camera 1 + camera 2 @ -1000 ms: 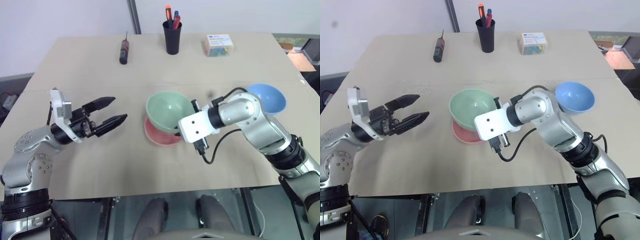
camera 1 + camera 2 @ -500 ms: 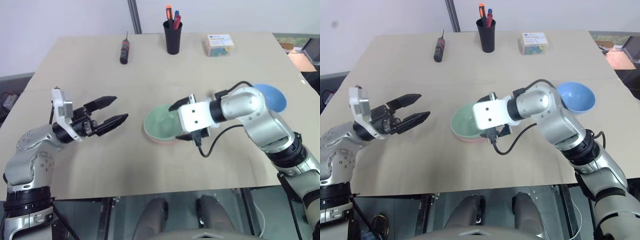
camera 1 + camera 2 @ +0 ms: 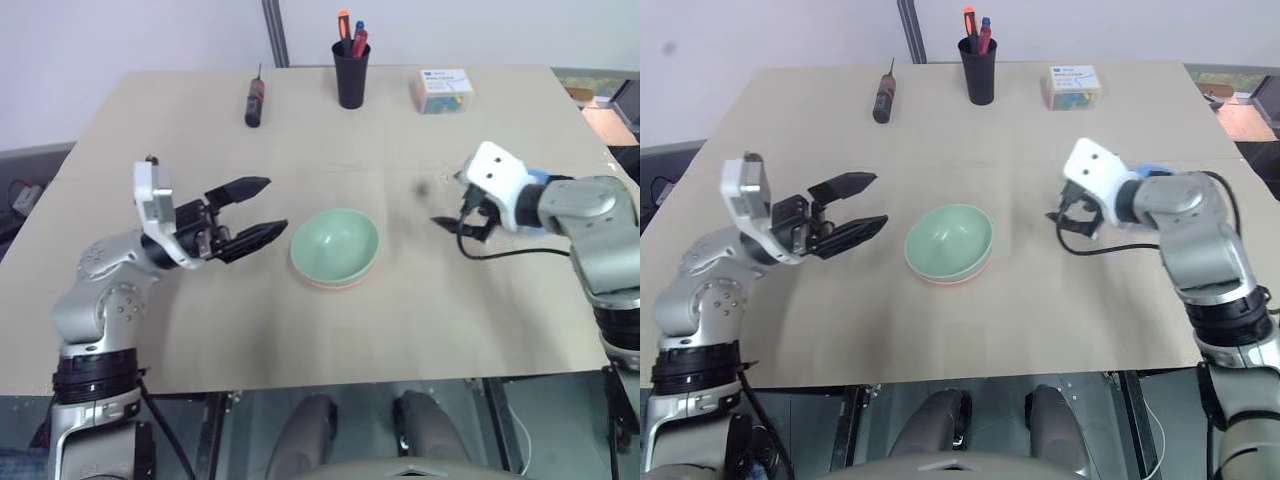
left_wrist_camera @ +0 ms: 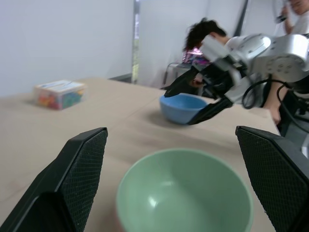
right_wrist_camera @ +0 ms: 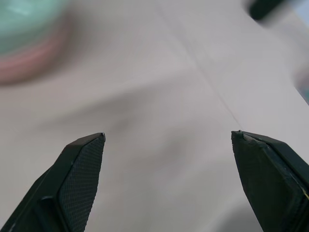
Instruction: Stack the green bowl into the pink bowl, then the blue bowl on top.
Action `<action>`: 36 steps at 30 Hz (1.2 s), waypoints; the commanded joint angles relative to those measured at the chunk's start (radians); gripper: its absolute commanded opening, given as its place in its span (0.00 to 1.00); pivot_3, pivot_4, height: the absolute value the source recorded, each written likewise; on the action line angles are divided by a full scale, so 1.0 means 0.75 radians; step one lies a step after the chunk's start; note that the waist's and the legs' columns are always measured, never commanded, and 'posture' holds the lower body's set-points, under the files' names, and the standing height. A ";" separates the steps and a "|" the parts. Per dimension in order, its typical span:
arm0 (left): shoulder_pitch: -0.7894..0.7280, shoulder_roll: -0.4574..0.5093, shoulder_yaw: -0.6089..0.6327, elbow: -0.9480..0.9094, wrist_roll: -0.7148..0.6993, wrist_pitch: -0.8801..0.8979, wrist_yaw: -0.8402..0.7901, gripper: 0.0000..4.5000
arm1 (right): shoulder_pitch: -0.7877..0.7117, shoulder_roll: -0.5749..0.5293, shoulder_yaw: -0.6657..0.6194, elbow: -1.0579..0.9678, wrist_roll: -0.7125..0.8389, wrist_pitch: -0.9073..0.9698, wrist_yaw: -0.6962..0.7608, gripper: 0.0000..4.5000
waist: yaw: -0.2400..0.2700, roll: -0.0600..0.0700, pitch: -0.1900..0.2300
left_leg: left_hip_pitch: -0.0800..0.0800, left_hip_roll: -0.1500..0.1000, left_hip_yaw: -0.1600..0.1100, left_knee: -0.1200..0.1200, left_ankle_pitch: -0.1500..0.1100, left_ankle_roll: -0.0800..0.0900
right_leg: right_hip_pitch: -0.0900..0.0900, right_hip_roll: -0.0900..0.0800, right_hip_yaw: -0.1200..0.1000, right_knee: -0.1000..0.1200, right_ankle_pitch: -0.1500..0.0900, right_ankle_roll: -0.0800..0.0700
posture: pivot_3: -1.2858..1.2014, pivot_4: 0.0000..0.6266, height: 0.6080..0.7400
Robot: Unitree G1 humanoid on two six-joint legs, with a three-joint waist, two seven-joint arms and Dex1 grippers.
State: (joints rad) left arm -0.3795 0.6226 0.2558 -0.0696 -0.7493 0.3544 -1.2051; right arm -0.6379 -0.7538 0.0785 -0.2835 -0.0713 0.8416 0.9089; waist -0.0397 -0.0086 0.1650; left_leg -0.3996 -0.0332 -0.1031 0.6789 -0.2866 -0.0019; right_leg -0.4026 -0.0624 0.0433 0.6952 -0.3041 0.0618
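**Green nested in pink, blue still out by the right arm**

Green bowl (image 3: 335,243) sits inside the pink bowl (image 3: 333,284) at table (image 3: 300,340) centre; only a thin salmon rim shows under it. First stack step looks done.

Blue bowl (image 4: 182,107) is the one left. Stands upright on the table on the robot's right side, well apart from the stack. From the head views it is mostly hidden behind the right wrist; just a blue sliver shows. Left wrist view shows it clearly, beyond the green bowl, open side up.

Right gripper (image 3: 458,224): jaws apart, empty, hovering just beside the blue bowl on the side facing the stack, fingertips pointing toward the stack and down, so the bowl lies behind the jaws, not between them. Judgement: right arm is by far the nearer one; it needs to turn back toward the bowl and take its rim.

Left gripper (image 3: 262,208): jaws wide apart, empty, held above the table just left of the stack, pointing at it. Far from the blue bowl.

Bowls are round, no long axis, so any rim point works.
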 commanded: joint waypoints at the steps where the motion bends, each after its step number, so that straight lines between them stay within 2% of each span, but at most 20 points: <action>1: -0.032 -0.007 -0.016 -0.015 -0.011 -0.027 -0.031 1.00 | 0.042 -0.056 -0.157 0.037 0.004 0.033 -0.091 0.98 | -0.001 0.000 0.000 | 0.000 0.000 0.000 0.000 0.000 0.000 | 0.000 0.000 0.000 0.000 0.000 0.000 | 0.52 0.24 1.00; 7: -0.073 -0.032 -0.047 0.014 -0.006 -0.032 -0.053 1.00 | 0.103 -0.032 -0.206 0.208 0.063 -0.006 -0.158 0.98 | -0.006 0.000 0.000 | 0.001 0.001 0.003 0.000 0.000 0.000 | 0.000 0.004 0.002 0.001 0.000 0.000 | 0.52 0.24 1.00; 16: -0.134 -0.045 -0.071 0.070 0.018 -0.066 -0.100 1.00 | 0.084 0.043 -0.143 0.540 0.092 -0.189 -0.214 0.98 | -0.005 0.000 0.000 | 0.001 0.002 0.004 0.002 0.000 0.000 | 0.000 0.006 0.003 0.001 0.000 0.000 | 0.52 0.24 1.00; 17: -0.133 -0.043 -0.071 0.069 0.019 -0.068 -0.104 1.00 | 0.080 0.045 -0.138 0.565 0.091 -0.208 -0.218 0.89 | -0.005 0.000 0.000 | 0.001 0.002 0.004 0.002 0.000 0.000 | 0.000 0.006 0.003 0.001 0.000 0.000 | 0.52 0.24 1.00; 19: -0.132 -0.041 -0.070 0.067 0.021 -0.070 -0.107 1.00 | 0.079 0.046 -0.128 0.593 0.093 -0.228 -0.214 0.79 | -0.005 0.000 0.000 | 0.001 0.002 0.004 0.002 0.000 0.000 | 0.000 0.006 0.003 0.001 0.000 0.000 | 0.52 0.24 1.00; 22: -0.131 -0.040 -0.064 0.067 0.025 -0.078 -0.106 1.00 | 0.080 0.046 -0.121 0.619 0.094 -0.257 -0.211 0.55 | -0.005 0.000 0.000 | 0.001 0.002 0.004 0.002 0.000 0.000 | 0.000 0.007 0.003 0.001 0.000 0.000 | 0.52 0.24 1.00; 24: -0.134 -0.039 -0.060 0.071 0.029 -0.084 -0.106 1.00 | 0.079 0.044 -0.116 0.628 0.092 -0.271 -0.211 0.35 | -0.005 0.000 0.000 | 0.001 0.002 0.004 0.002 0.000 0.000 | 0.000 0.007 0.003 0.001 0.000 0.000 | 0.52 0.24 1.00; 25: -0.137 -0.039 -0.059 0.075 0.030 -0.087 -0.106 1.00 | 0.079 0.042 -0.114 0.629 0.092 -0.275 -0.209 0.23 | -0.005 0.000 0.000 | 0.001 0.002 0.004 0.002 0.000 0.000 | 0.000 0.007 0.003 0.001 0.000 0.000 | 0.52 0.24 1.00; 28: -0.149 -0.044 -0.061 0.092 0.035 -0.100 -0.106 1.00 | 0.080 0.050 -0.114 0.627 0.100 -0.278 -0.208 0.00 | -0.007 -0.002 -0.001 | 0.001 0.002 0.004 0.003 0.000 0.000 | 0.001 0.007 0.003 0.002 0.000 0.000 | 0.52 0.24 1.00; 36: -0.146 -0.035 -0.061 0.115 0.043 -0.120 -0.114 1.00 | 0.071 0.030 -0.075 0.491 0.089 -0.334 -0.188 0.00 | -0.008 -0.002 -0.001 | 0.002 0.003 0.003 0.004 0.000 0.000 | 0.001 0.008 0.003 0.002 0.000 0.000 | 0.52 0.24 1.00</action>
State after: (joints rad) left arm -0.4743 0.5841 0.1943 0.0164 -0.7223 0.2818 -1.2850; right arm -0.5693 -0.7157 0.0096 0.1603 -0.0068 0.6291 0.7515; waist -0.0454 -0.0098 0.1644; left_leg -0.3984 -0.0310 -0.1007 0.6821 -0.2866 -0.0016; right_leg -0.4016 -0.0563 0.0457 0.6970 -0.3039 0.0620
